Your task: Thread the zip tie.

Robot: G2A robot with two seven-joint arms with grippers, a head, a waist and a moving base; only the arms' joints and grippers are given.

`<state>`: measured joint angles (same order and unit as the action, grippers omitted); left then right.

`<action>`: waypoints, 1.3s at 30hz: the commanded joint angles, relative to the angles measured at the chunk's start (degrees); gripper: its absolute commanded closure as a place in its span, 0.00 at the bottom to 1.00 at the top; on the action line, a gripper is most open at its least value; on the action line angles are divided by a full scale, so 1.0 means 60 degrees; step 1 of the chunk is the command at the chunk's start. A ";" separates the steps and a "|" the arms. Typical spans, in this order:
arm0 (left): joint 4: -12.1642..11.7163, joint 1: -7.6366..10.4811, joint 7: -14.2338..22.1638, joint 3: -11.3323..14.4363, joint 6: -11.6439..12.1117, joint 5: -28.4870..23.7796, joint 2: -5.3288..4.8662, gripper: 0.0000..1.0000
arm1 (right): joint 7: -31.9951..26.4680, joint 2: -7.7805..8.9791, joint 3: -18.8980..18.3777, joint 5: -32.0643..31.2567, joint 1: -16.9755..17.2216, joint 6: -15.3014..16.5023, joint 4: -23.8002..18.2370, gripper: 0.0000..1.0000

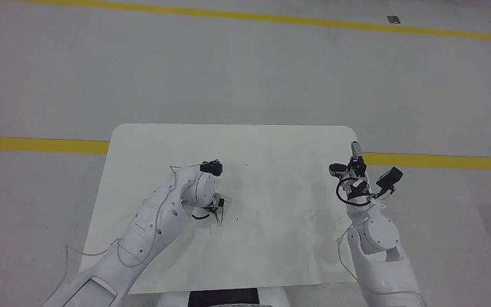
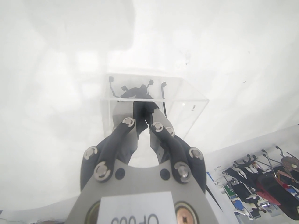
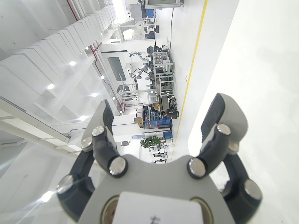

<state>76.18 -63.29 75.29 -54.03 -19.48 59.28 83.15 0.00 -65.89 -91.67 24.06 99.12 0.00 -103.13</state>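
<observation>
1. The left hand [image 2: 142, 108] is being held down inside a clear box [image 2: 186, 108], which is standing on the white tabletop [image 1: 284, 230], left of its middle.
2. Its fingers are being kept drawn almost together, with only a narrow slit left between the dark pads.
3. Black zip ties [image 2: 163, 89] are being kept in that box, leaning against its far wall. Their square heads are being shown near the upper rim.
4. The fingertips are being buried in the dark bunch of ties at the middle of the box. Whether one tie is being pinched between them cannot be told.
5. The ties' lower lengths are being hidden behind the fingers and blurred by the box walls, so they cannot be counted.
6. A thin black pointed strip [image 2: 213, 198] is being cut off by the base of the left hand. What it belongs to cannot be made out.
7. The right hand [image 3: 162, 103] is being held well apart from the box, at the tabletop's right edge, as the top view shows. It is being pointed out over that edge toward the room.
8. Its fingers are being kept spread wide, and nothing is being held between them.
</observation>
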 commanded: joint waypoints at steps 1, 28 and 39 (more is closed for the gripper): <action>0.0237 -0.0074 0.0066 -0.0094 0.0000 0.0069 -0.0026 1.00 | 0.0000 0.0000 0.0000 0.0000 0.0000 0.0000 0.0000 0.00; 0.4607 -0.2154 0.0725 -0.1845 0.0166 0.0727 -0.0693 1.00 | 0.0000 0.0000 0.0000 0.0000 0.0000 0.0000 0.0000 0.00; 0.3926 -0.2379 0.0725 -0.4017 0.3746 -0.4139 -0.1088 1.00 | 0.0000 0.0000 0.0000 0.0000 0.0000 0.0000 0.0000 0.00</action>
<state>101.14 -77.78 79.64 -76.91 0.16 38.40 76.94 0.00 -65.89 -91.67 24.06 99.12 0.00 -103.13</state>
